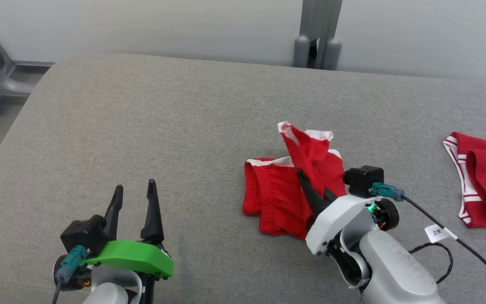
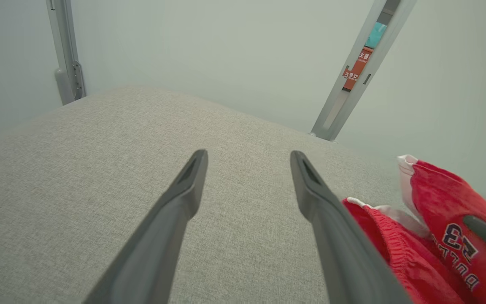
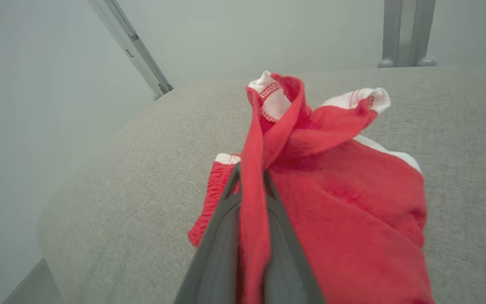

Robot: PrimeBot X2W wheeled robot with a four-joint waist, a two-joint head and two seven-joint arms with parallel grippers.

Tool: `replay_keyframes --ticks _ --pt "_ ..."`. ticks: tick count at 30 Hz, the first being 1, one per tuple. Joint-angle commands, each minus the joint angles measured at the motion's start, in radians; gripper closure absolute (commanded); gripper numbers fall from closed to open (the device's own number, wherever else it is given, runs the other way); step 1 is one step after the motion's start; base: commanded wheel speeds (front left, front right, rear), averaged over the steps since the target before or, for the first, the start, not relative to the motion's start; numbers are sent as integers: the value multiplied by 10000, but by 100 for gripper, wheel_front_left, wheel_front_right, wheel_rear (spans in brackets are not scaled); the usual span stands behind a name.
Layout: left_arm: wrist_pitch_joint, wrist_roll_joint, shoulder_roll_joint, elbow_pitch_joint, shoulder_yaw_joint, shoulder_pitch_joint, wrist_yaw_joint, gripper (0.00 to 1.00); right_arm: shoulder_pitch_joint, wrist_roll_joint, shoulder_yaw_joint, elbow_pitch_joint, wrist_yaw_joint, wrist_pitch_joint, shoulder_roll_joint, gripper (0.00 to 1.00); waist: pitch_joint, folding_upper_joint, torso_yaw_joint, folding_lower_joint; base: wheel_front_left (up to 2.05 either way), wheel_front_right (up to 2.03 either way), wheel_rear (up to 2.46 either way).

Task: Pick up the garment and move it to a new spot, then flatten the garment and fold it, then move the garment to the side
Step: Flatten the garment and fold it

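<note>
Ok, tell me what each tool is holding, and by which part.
Right tool pinches the crumpled red fabric garment by a raised fold; left tool is open, holding nothing.

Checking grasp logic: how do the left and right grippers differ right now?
The left gripper is open and empty; the right gripper is shut on the red garment. The left gripper is over bare grey cushion; the right gripper has a fold standing up between its fingers. Both have long dark fingers.

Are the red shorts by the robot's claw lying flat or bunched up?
Bunched up: the right gripper pinches the shorts, raising a twisted peak.
</note>
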Motion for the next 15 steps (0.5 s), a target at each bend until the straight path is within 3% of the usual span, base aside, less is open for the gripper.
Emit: replay_keyframes --ticks 1,10,12,13,15 --pt "-21 3 2 33 -4 -43 -20 0 -134 135 197 50 -2 45 -14 100 -13 0 291 0 0 0 0" --pt "-25 30 -91 129 16 95 -103 0 -241 41 1192 710 -2 111 -14 100 -30 0 600 0 0 0 0" --pt "-25 38 -106 140 38 141 -103 0 -276 -38 1354 753 -2 76 -13 53 -35 0 593 0 0 0 0" --pt "-25 45 -120 148 36 161 -101 0 -283 -97 1454 760 -2 64 -11 0 -39 0 580 0 0 0 0" --pt "-26 63 -144 174 -2 178 -128 0 -247 -176 1676 707 -2 60 -12 0 -53 0 533 0 0 0 0"
